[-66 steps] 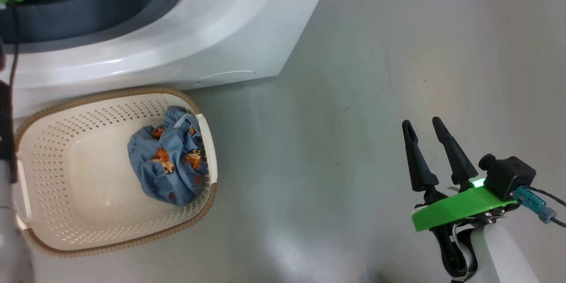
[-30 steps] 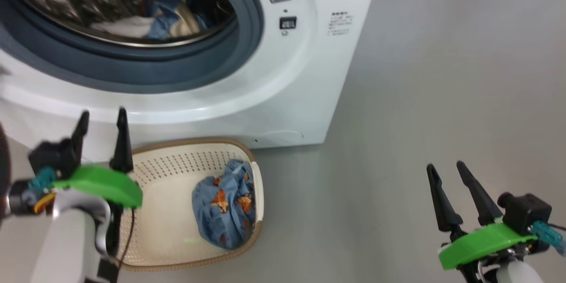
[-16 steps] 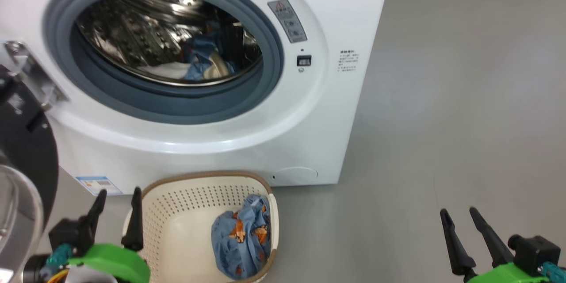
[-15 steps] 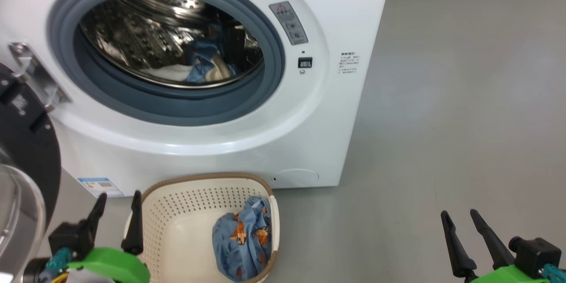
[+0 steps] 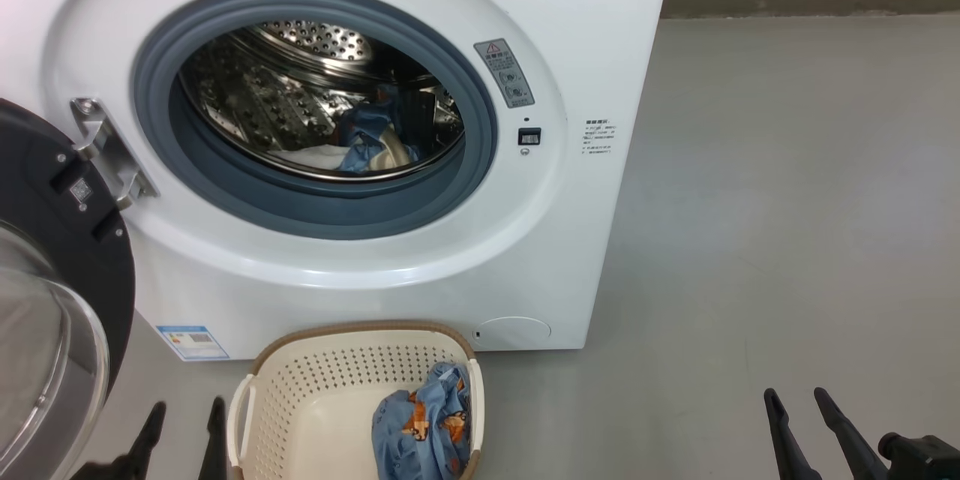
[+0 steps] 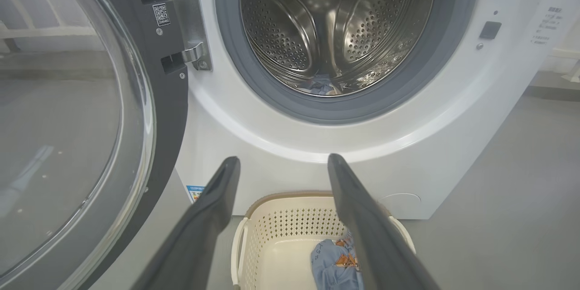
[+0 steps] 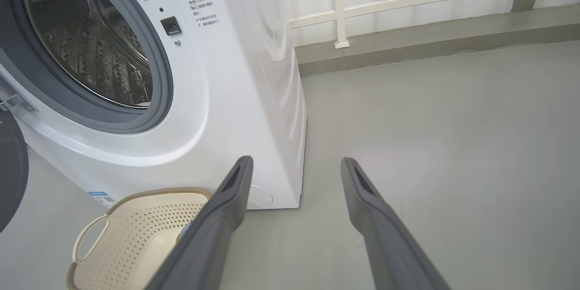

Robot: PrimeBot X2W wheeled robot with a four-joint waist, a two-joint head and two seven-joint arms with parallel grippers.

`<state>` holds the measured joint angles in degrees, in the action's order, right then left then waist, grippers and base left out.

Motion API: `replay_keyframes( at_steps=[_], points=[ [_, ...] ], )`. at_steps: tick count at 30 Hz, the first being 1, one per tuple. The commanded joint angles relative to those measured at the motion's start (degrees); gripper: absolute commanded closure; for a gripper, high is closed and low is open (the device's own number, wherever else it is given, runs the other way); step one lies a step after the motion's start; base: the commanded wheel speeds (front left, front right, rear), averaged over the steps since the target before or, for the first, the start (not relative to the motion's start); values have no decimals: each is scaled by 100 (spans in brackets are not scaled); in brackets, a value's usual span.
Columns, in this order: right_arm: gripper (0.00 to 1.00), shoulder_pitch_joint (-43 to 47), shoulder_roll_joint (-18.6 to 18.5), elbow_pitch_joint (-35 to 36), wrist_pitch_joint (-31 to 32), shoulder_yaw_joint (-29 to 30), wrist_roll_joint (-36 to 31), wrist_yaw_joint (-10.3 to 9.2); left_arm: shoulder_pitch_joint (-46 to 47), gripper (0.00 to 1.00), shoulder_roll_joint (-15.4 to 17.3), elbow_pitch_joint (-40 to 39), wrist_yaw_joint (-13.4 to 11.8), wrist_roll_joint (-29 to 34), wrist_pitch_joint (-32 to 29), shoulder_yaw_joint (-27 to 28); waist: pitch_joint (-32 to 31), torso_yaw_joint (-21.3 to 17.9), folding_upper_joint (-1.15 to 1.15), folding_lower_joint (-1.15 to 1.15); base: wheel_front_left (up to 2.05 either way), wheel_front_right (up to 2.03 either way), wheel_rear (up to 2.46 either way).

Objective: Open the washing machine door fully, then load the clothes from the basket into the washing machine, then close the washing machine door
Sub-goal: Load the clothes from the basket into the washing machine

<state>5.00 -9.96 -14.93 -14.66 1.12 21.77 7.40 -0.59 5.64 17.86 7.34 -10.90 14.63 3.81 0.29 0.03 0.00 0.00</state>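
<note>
The washing machine (image 5: 450, 262) stands on the floor (image 5: 750, 202) at the far left. Its opening is uncovered. The washing machine door (image 5: 71, 187) stands swung out to the left on its metal hinge (image 5: 112, 157), with the glass bowl at the near left edge of the head view. Blue and pale fabric (image 5: 367, 142) lies at the bottom of the steel drum (image 5: 300, 90), inside the grey gasket (image 5: 315, 214).

The basket (image 5: 315, 382) sits on the floor just in front of the machine, below the opening. The clothes (image 5: 424, 427) lie bundled against the right wall of the basket.

The left pincer (image 5: 187, 405) hangs at the near left, just beside the left handle of the basket. Its fingers are spread wide with nothing between them. The clothes lie to its right, apart from both fingers.

The right pincer (image 5: 795, 392) hangs over bare floor at the near right, well apart from the basket and the clothes. It is likewise spread wide and holds nothing.
</note>
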Motion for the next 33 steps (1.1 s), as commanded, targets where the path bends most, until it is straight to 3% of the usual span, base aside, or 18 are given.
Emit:
replay_keyframes(
  at_steps=[1, 11, 33],
  points=[
    [0, 5, -114, 155, -34, -93, 28, 9, -1, 0, 147, -227, 14, -11, 37, 242, -25, -3, 0, 0, 0, 0, 0],
    [0, 122, -62, 228, -34, 28, 7, 9, -491, 0, 29, -667, 14, 18, 37, 471, -58, 36, 0, 0, 0, 0, 0],
    [0, -47, 8, 253, -34, -19, -35, 9, -457, 0, -101, -750, 14, -4, 37, 469, 164, 11, 0, 0, 0, 0, 0]
  ],
)
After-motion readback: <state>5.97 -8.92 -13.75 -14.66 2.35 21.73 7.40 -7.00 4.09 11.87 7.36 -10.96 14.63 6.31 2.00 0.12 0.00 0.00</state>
